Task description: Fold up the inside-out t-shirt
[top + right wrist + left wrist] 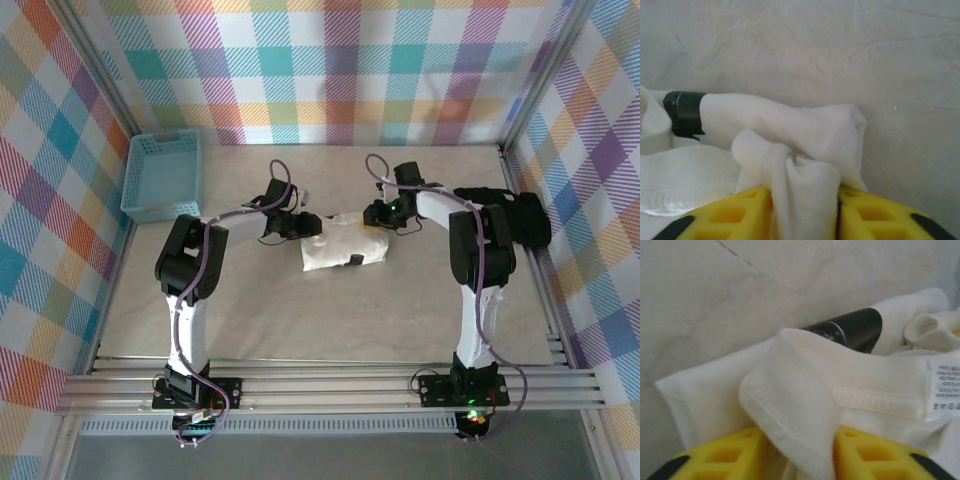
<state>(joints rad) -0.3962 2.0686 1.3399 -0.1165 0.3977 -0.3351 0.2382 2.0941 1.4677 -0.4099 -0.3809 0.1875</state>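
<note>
The inside-out t-shirt (340, 250) lies as a small white folded bundle in the middle of the table. My left gripper (300, 228) is at its left end and my right gripper (378, 215) at its back right corner. In the left wrist view, a hemmed fold of the t-shirt (800, 390) hangs loosely between the parted yellow fingers (725, 455) of the left gripper (802, 452). A care label (945, 390) shows at the right. In the right wrist view, a bunched corner of the t-shirt (805, 170) sits between the parted fingers (735, 215) of the right gripper (802, 212).
A blue basket (165, 175) stands at the back left. A black folded garment (510, 215) lies at the right edge by the right arm. A small black print on the t-shirt shows at the bundle's front edge. The black print shows among the folds.
</note>
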